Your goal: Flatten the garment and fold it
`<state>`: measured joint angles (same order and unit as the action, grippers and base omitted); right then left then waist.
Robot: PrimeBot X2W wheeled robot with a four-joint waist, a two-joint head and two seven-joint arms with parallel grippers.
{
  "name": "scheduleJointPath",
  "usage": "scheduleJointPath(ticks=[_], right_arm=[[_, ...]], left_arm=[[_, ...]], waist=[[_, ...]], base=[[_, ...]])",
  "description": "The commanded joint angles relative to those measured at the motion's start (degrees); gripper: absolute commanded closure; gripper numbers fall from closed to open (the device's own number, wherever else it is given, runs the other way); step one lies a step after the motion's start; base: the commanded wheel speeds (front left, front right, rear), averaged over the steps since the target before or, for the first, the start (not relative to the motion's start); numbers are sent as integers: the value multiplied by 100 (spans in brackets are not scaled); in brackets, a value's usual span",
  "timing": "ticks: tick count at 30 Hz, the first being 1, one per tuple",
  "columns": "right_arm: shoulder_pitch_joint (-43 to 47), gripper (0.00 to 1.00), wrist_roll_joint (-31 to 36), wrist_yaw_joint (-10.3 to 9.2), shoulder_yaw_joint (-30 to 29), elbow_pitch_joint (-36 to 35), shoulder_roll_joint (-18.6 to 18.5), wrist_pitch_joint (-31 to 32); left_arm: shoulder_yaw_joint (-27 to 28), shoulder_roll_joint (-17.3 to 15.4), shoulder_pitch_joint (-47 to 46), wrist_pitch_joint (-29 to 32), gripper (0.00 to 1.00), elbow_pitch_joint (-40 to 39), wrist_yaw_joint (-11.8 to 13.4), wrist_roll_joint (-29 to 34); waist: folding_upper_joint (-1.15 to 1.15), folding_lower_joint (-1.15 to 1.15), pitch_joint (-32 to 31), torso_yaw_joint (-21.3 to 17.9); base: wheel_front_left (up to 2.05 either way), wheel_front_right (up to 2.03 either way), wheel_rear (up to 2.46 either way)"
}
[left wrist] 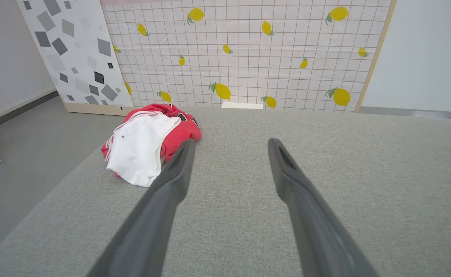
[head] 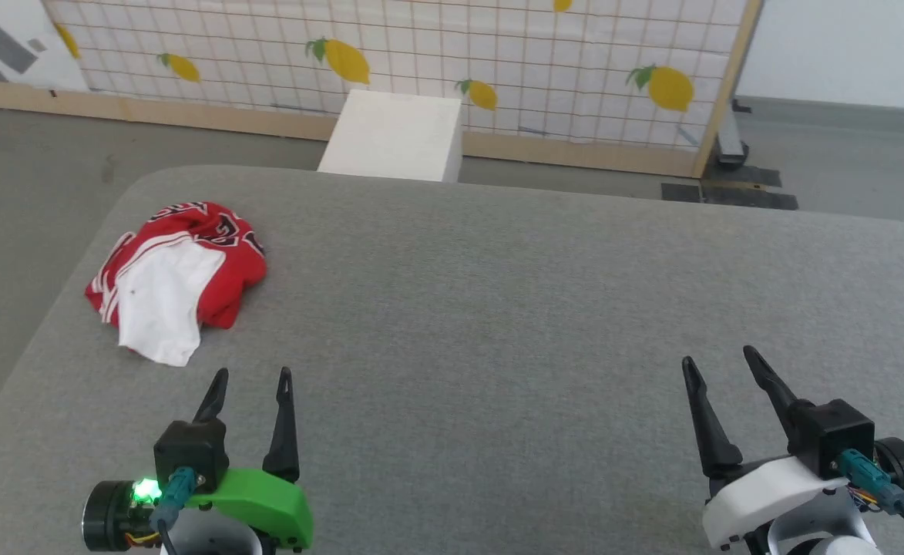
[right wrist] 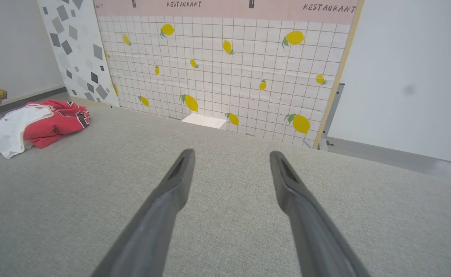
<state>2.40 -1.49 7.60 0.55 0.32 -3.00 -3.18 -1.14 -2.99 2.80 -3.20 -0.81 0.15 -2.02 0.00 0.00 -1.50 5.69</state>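
The garment (head: 178,277) lies crumpled in a heap at the far left of the grey padded surface (head: 498,324), red cloth with a white sleeve on top and black lettering showing at its back edge. The left wrist view has the garment (left wrist: 148,142) just ahead and left of my fingers; in the right wrist view the garment (right wrist: 37,123) sits far off to the left. My left gripper (head: 253,378) is open, a short way in front of the heap, nothing between its fingers. My right gripper (head: 717,361) is open over bare surface at the right.
A white box (head: 398,135) stands on the floor beyond the surface's far edge, before a lemon-patterned tiled panel (head: 452,62). The surface's left edge (head: 43,324) runs close to the heap, with grey floor beyond.
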Motion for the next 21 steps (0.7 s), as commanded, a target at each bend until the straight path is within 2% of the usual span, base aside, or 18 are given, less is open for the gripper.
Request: scheduleJointPath(ticks=[1,21], right_arm=[[72,0,-42,-3,21,-38,3,-78],[218,0,-31,-4,213,-41,5,-312]], left_arm=[[-7,3,96,-70,0,-37,20,-36],[-2,5,282,-304,0,-115,-38,-81]], waist=[[0,0,-45,121],[0,0,-200,869]], base=[[0,0,0],[0,0,0]])
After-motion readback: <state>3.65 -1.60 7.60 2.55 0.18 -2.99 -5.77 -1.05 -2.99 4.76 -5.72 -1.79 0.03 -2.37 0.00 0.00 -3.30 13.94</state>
